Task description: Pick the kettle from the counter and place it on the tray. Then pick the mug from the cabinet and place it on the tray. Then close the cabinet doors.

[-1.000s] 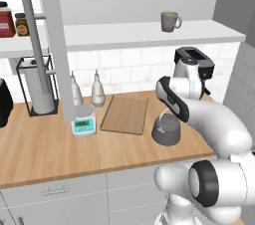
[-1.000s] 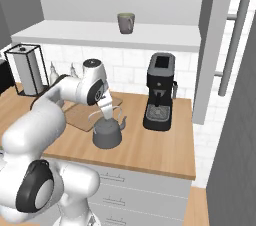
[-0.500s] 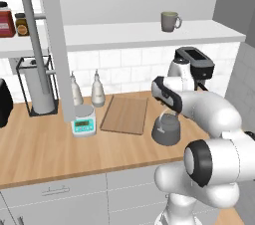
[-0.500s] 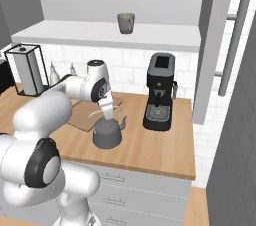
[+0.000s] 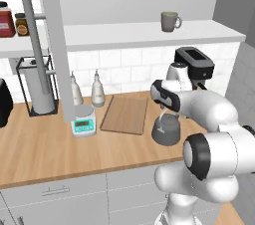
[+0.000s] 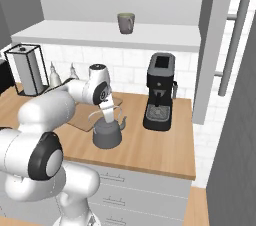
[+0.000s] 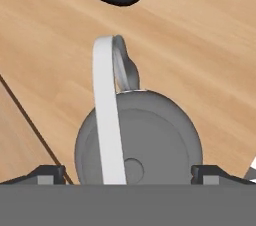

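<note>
Two pale bottles (image 5: 97,89) stand at the back of the counter (image 5: 45,154) toward its left, behind a small teal kitchen scale (image 5: 83,122), with a wire-framed stand (image 5: 35,87) further left against the tiled wall. Just right of the bottles the tray (image 5: 124,114) lies flat on the wood, bare of anything. Right of the tray, close beside its edge, sits the kettle (image 5: 166,129), upright on the counter with its thin arched handle standing over the lid. The gripper (image 7: 128,172) hangs directly above the kettle with its jaws spread wide, one fingertip (image 7: 45,174) on each side of the round body and the pale handle band running up between them; nothing is clasped, and whether the tips touch the kettle cannot be told. Up on the white shelf of the cabinet (image 5: 149,32) the mug (image 5: 170,21) stands alone, its loop handle to the right. Behind the arm, a black coffee machine (image 6: 160,97) stands on the counter at the far right. One cabinet door (image 6: 222,45) stands swung open at that right end, its long bar handle facing outward.
</note>
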Available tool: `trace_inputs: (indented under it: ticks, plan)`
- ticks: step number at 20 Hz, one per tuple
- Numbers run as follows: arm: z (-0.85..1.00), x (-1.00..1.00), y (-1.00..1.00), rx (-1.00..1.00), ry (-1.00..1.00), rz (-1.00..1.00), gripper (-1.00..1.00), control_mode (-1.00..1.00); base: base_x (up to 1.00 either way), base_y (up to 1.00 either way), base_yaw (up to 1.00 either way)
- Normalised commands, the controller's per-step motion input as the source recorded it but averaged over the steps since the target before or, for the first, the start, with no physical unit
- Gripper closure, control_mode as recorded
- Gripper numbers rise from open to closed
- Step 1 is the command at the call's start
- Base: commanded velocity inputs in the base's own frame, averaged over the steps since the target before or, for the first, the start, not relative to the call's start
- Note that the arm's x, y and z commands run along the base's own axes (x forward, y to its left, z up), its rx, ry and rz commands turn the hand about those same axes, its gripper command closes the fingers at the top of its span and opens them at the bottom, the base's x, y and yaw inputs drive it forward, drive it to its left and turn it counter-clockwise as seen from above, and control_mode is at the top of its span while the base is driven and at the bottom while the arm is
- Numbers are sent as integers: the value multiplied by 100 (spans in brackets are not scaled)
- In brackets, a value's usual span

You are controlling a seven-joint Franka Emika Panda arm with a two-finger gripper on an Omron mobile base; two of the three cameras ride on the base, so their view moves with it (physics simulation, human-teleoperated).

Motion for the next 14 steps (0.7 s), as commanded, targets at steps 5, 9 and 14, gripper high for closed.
trace_inputs:
  ticks: [5,9,14]
  plan:
    - [-22,-33,0,-2,-5,0,100,-100,0,0,0]
    - [-1,-13,0,0,-15,2,100,-100,0,0,0]
    - [10,-7,3,0,-17,6,100,-100,0,0,0]
